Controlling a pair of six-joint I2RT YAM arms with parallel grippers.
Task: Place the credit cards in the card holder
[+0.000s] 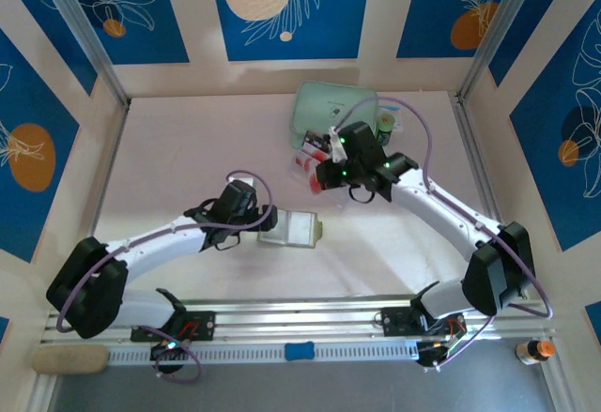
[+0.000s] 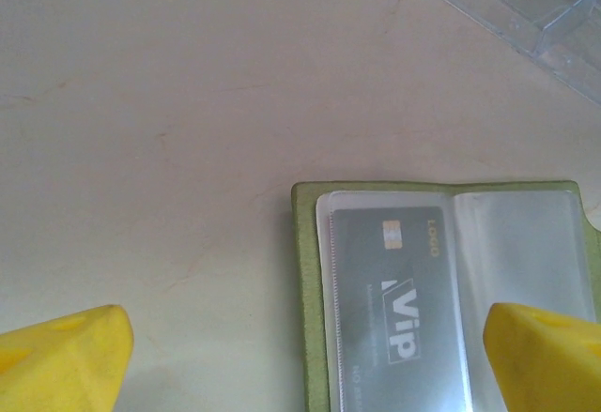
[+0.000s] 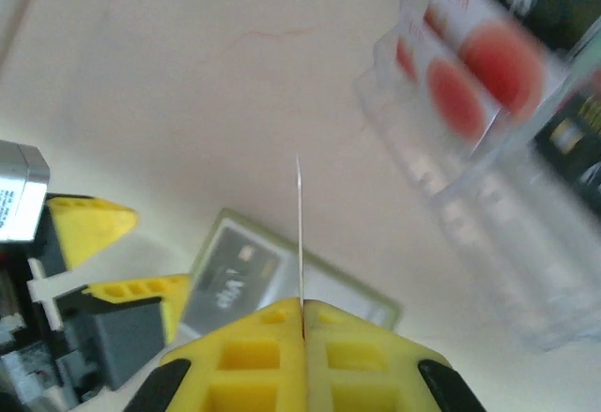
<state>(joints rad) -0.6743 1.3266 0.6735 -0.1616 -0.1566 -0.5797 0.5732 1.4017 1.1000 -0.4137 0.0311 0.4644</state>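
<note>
Edgewise thin card (image 3: 300, 234), rectangular olive card holder (image 2: 307, 299)

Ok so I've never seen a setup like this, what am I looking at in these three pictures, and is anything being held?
Two white robot arms are bolted to a table. The top picture looks down from above; the other two come from cameras on each arm's wrist, so the yellow fingers are its own. The left claw is open over an olive card holder, lying open with a grey card already in one pocket. The right claw is shut on a thin card, seen edge-on. Nearby sit a clear tray holding red-circled cards and a mint-green zip case.
</note>
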